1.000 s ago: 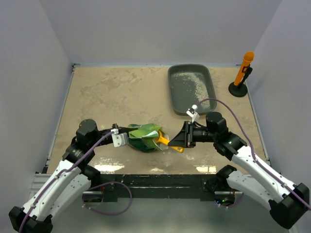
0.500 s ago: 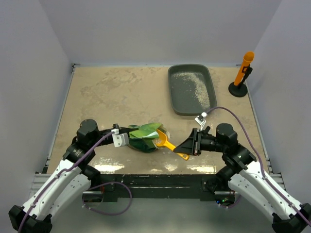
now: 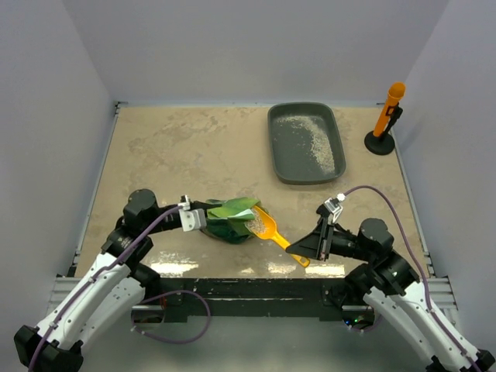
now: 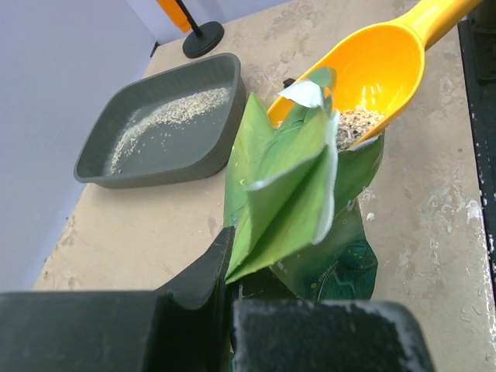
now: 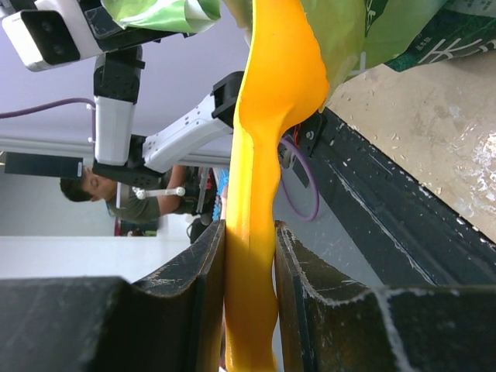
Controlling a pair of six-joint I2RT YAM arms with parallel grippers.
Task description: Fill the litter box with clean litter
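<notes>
Right end effector [image 3: 313, 249] clamping orange scoop [image 3: 271, 228] handle, near table edge [image 3: 256, 273]

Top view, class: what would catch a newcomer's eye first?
The yellow scoop near the front edge, loaded with litter, its handle clamped in the right gripper. Beside it, the left gripper pinches the green bag. The grey litter box sits at the back right, thinly sprinkled.

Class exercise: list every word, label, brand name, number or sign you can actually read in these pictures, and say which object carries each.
Nothing can be read with certainty.
Green bag: pale printed marks in the right wrist view, too blurred and cropped to read.
Green bag, left wrist view: a faint round printed pattern, no letters legible.
Litter box, yellow scoop, orange stand: no writing visible.
</notes>
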